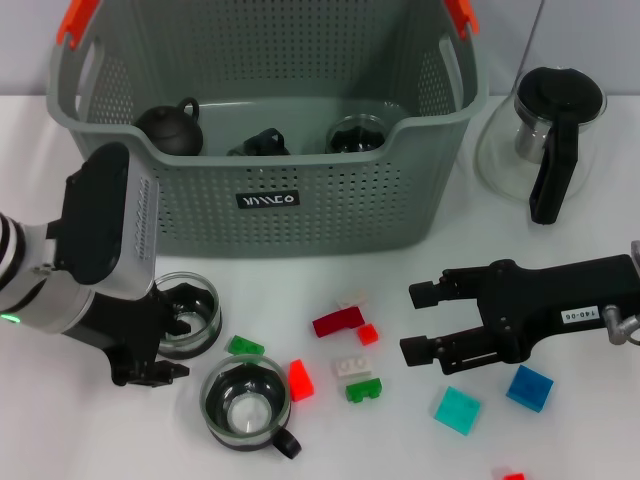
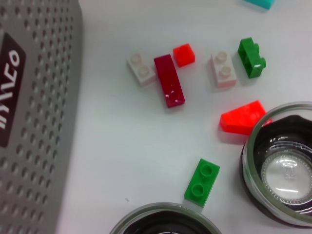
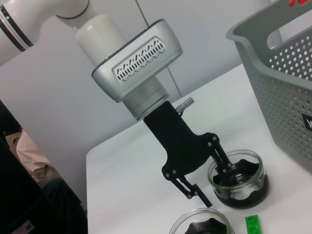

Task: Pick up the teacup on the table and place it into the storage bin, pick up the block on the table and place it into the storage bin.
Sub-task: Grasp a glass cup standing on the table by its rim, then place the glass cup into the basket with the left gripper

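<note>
Left hand (image 1: 165,345): low on the bench (image 1: 560,290), fingers spread, one finger (image 3: 225,168) inside the rim of a glass teacup (image 1: 188,315) and the other (image 3: 195,190) outside it; not clenched — whether the inner finger touches the glass cannot be made out. Second teacup (image 1: 246,402), with dark handle, just beside it toward the robot, partly cut off in the left wrist view. Right hand (image 1: 425,322): over the bench on the right, fingers apart, grasping nothing. Blocks scattered between the two hands: green block (image 1: 245,347) near both cups, orange-red wedge (image 1: 300,380) touching the second cup's side, dark red bar (image 1: 338,321), small red block (image 1: 368,334), two white blocks (image 2: 141,69) (image 1: 352,365), a second green block (image 1: 364,390). Near the right hand: teal block (image 1: 457,410), blue block (image 1: 529,387); a red piece at the lower edge, cut off. Storage bin (image 1: 300,215): beyond the blocks, perforated walls, black label; inside, a dark teapot (image 1: 170,128) and other dark items, partly hidden by the wall. Glass pitcher (image 1: 545,140) — right of the bin.
</note>
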`<act>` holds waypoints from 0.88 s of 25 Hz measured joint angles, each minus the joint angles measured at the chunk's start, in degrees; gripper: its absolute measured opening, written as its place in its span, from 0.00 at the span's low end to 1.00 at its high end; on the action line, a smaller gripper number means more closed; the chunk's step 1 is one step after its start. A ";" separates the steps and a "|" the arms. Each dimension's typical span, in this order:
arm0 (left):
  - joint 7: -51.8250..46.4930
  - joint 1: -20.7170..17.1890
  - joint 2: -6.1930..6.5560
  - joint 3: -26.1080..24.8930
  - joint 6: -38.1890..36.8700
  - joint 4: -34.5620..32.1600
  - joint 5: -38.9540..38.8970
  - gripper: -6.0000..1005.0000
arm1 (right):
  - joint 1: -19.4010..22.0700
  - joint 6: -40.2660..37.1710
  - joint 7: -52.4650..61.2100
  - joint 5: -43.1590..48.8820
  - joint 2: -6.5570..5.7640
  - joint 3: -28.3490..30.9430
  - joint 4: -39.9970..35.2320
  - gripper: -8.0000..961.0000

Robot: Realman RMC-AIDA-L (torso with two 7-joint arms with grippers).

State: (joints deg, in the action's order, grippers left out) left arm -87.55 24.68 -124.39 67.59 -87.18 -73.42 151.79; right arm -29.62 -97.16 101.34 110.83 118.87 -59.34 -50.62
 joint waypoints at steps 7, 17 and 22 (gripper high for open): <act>-0.67 0.13 -0.07 1.08 0.78 0.65 0.59 0.35 | -0.33 -0.03 0.00 0.00 -0.08 0.23 0.00 0.93; -3.70 1.40 0.19 1.71 1.24 2.04 1.31 0.11 | -0.44 -0.06 -0.08 0.00 -0.21 0.79 0.00 0.93; -5.72 1.38 0.15 -1.95 -2.23 -1.30 0.20 0.06 | -0.22 -0.04 -0.42 0.00 -0.63 1.00 -0.01 0.93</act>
State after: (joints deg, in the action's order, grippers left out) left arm -93.28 26.05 -124.24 65.64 -89.42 -74.72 151.99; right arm -29.84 -97.20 100.91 110.83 118.24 -58.34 -50.63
